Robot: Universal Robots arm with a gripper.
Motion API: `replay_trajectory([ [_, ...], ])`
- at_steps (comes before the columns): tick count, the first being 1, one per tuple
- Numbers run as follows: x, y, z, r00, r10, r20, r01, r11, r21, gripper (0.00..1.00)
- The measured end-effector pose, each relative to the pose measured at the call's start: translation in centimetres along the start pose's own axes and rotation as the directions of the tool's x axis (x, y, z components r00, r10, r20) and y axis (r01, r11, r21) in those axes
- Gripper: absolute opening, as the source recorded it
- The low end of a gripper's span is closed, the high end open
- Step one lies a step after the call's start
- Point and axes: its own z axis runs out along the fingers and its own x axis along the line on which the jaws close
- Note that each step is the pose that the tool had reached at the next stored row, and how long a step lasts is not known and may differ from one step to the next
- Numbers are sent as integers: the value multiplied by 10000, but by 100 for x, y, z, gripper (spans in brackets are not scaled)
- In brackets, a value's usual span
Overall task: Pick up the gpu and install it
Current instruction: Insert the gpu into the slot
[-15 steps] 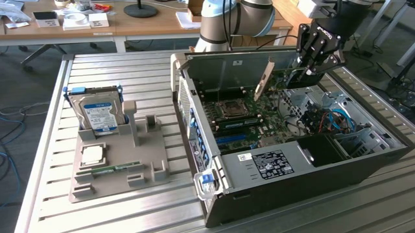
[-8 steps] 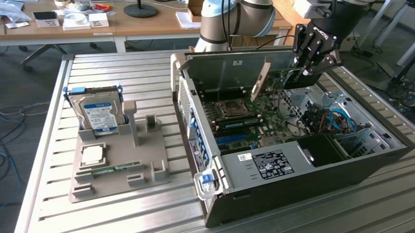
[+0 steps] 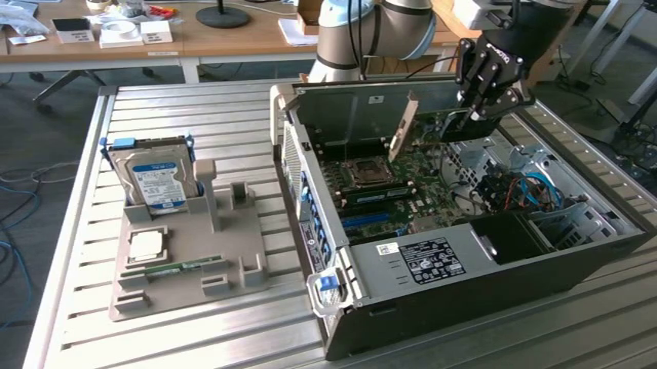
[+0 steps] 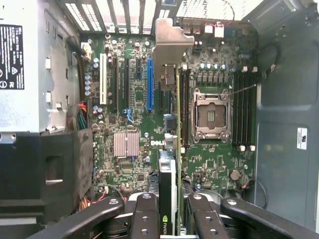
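Note:
My gripper (image 3: 482, 108) is inside the open computer case (image 3: 493, 269), shut on the gpu (image 3: 407, 127). The card hangs upright above the motherboard (image 3: 411, 192), with its pale metal bracket pointing toward the case's rear wall. In the wrist view the gpu (image 4: 169, 164) is edge-on between my two black fingers (image 4: 147, 214). Its bracket (image 4: 169, 45) is still short of the slotted rear panel. The card's edge runs between the blue slot (image 4: 149, 84) and the empty CPU socket (image 4: 212, 114). I cannot tell whether it touches the board.
The case lies on a slatted metal table (image 3: 185, 108). At the exterior view's left, a grey holder (image 3: 185, 261) carries a hard drive (image 3: 154, 177), a CPU (image 3: 146, 244) and a RAM stick (image 3: 175, 269). A power supply (image 3: 441, 257) and cables (image 3: 524, 188) crowd the case.

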Motion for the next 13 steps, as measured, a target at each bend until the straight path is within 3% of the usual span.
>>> replay_trajectory([
  [9,3,140,6,10000,-2,0,2,10000,26,27],
  [13,3,151,6,10000,-3,0,3,10000,26,27],
])
